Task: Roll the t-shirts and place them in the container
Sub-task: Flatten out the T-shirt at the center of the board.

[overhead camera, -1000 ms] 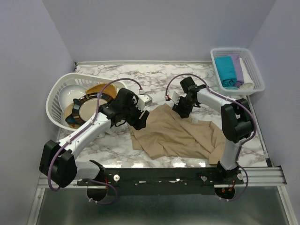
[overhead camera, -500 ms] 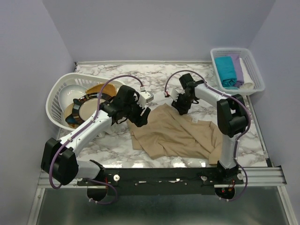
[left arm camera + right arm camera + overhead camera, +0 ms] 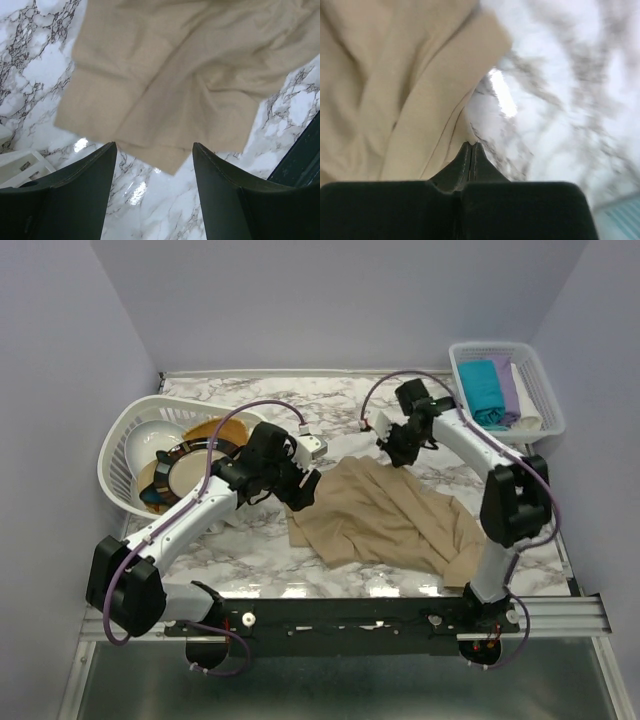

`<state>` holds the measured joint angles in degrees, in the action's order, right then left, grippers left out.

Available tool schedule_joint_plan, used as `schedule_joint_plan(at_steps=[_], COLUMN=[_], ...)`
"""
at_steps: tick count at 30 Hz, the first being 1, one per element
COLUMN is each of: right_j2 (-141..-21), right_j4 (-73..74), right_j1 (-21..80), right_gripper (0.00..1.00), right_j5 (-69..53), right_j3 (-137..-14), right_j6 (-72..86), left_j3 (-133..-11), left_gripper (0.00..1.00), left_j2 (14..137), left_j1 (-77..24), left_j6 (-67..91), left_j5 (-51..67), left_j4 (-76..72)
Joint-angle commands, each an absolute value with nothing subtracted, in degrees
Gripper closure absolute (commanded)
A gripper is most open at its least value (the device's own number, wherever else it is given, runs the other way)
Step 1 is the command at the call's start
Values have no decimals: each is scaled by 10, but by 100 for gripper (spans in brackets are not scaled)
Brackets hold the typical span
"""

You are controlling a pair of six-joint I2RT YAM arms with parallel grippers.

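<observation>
Here, right arm (image 3: 470, 440) stretched far forward, right gripper (image 3: 471, 148) clamped on the far edge of the beige t-shirt (image 3: 390, 520) lying crumpled on the bench (image 3: 250, 552), left arm (image 3: 190, 515) angled inward, left gripper (image 3: 154, 146) apart, hovering over the shirt's left edge.

Materials and finish
Matt, creased beige cloth t-shirt (image 3: 390, 520); glossy, smooth marble-look tabletop (image 3: 250, 545); white plastic lattice basket (image 3: 112, 445).

A plain beige t-shirt (image 3: 390, 520) covers the white, grey-veined marble tabletop (image 3: 250, 540); a teal t-shirt (image 3: 483, 390) and lilac t-shirt (image 3: 508, 385) fill the far-right corner's white lattice basket (image 3: 543, 385), and a tan plate (image 3: 190, 453) shows a black patterned rim.
</observation>
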<state>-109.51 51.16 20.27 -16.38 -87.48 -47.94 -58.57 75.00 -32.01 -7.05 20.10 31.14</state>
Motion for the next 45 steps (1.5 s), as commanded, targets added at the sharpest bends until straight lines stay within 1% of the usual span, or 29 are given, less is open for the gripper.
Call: schedule_joint_plan(at_steps=[1, 5, 8, 10, 12, 13, 14, 17, 19, 26, 29, 31, 34, 36, 38, 43, 45], right_j2=[-899, -833, -747, -682, -651, -635, -613, -588, -584, -578, -549, -539, -536, -524, -519, -521, -523], right_j4=[475, 546, 563, 559, 556, 542, 535, 523, 507, 495, 502, 515, 532, 530, 531, 527, 526], right_j1=[202, 213, 223, 230, 231, 231, 231, 230, 220, 164, 163, 163, 163, 163, 163, 161, 160], right_gripper=[100, 100, 99, 100, 100, 100, 100, 100, 100, 100, 100, 100, 100, 100, 100, 99, 100], right_j5=[-163, -160, -158, -150, -121, -105, -65, -22, -11, 32, 27, 30, 44, 44, 43, 47, 47], right_j3=[-914, -922, -848, -757, -702, -645, -622, -562, -555, -601, -644, -652, -631, -614, -599, -591, -590], right_j6=[-439, -410, -390, -394, -403, -403, -403, -413, -398, -367, -351, -338, -317, -314, -311, -308, -306], left_j3=[-567, -556, -548, -541, -533, -533, -537, -563, -584, -679, -723, -762, -822, -874, -902, -981, -1013], left_gripper=[27, 27, 26, 26, 26, 26, 26, 25, 25, 25, 25, 25, 25, 25, 25, 25, 25], left_j2=[725, 715, 707, 704, 705, 708, 717, 745, 765, 865, 908, 957, 1033, 1095, 1130, 1229, 1265], left_j1=[-322, -323, -323, -323, -325, -327, -330, -335, -338, -341, -345, -345, -351, -359, -365, -393, -406], left_j6=[-76, -73, -73, -72, -70, -72, -71, -65, -60, -51, -39, -17, 12, 23, 50, 78, 71], left_j5=[189, 191, 191, 188, 189, 185, 180, 155, 149, 150, 174, 214, 263, 272, 286, 293, 267], left_j4=[288, 279, 272, 267, 258, 254, 246, 225, 219, 203, 200, 192, 175, 178, 165, 144, 153])
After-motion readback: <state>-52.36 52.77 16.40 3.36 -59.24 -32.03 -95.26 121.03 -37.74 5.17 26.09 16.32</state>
